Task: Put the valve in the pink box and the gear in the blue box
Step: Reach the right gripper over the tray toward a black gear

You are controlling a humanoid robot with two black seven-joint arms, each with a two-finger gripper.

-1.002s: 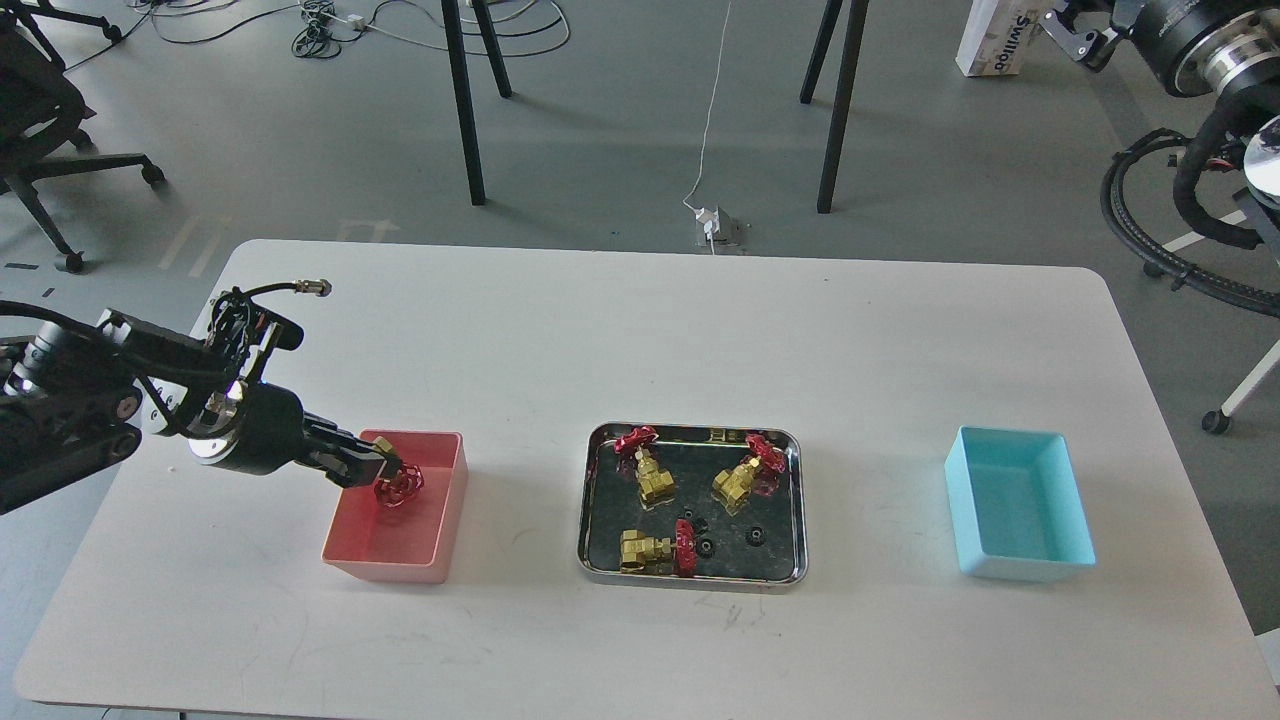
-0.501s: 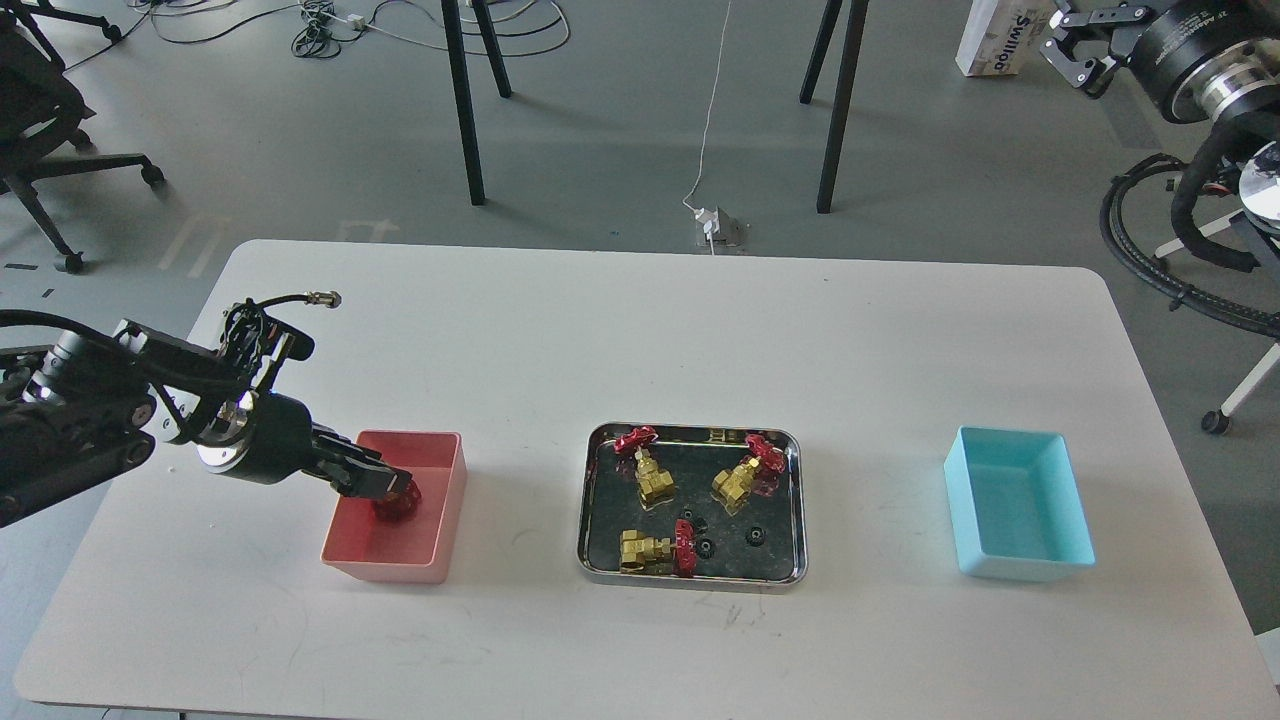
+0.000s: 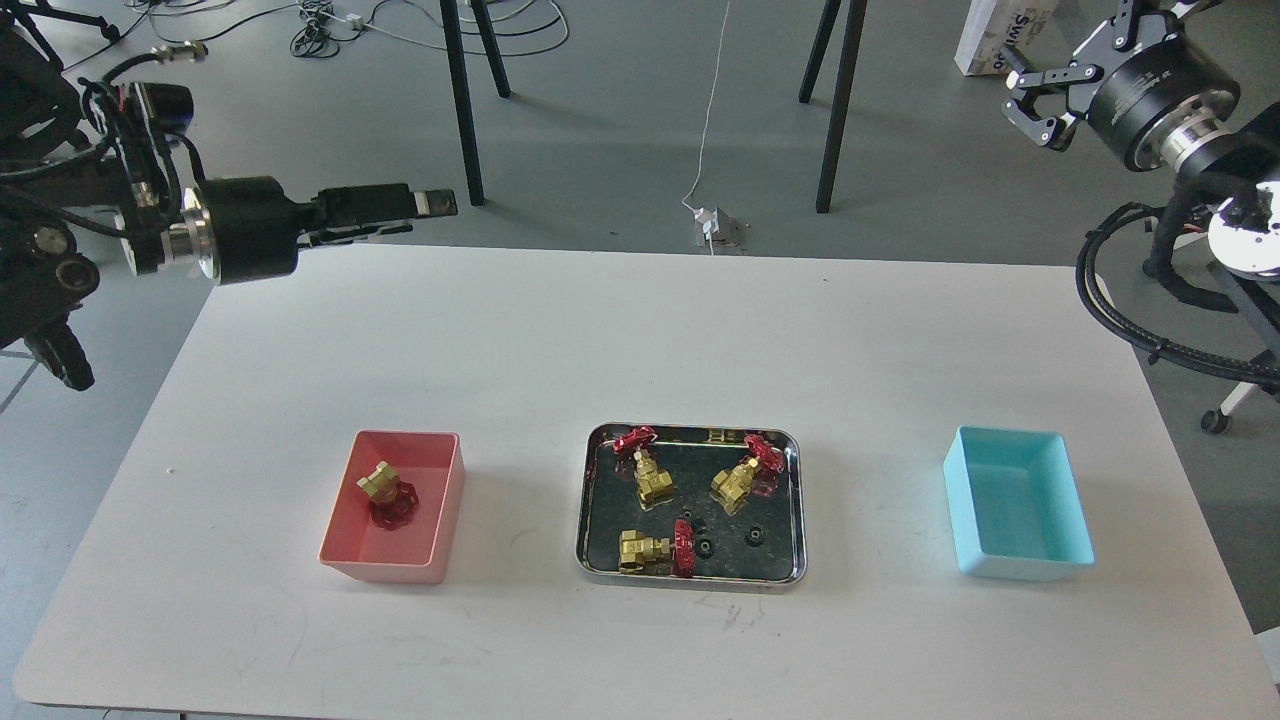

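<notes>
One valve [image 3: 386,495] lies in the pink box [image 3: 440,500], brass body up and red handwheel down. Three more valves [image 3: 648,472] [image 3: 745,477] [image 3: 655,548] lie in the steel tray [image 3: 590,500] with small black gears [image 3: 706,547] [image 3: 757,536]. The blue box [image 3: 1015,515] at the right holds nothing. My left gripper [image 3: 425,215] is raised high over the table's far left edge, open and empty, well away from the pink box. My right gripper [image 3: 1032,104] is open and empty, beyond the table's far right corner.
The three containers stand in a row across the front half of the white table [image 3: 640,330]. Chair and table legs [image 3: 465,100], cables and a floor socket [image 3: 715,225] lie on the floor behind the table.
My left gripper let go of the valve in the pink box, then rose and drew back to the far left. The valve now rests in the box. My right gripper shifted slightly left and down.
</notes>
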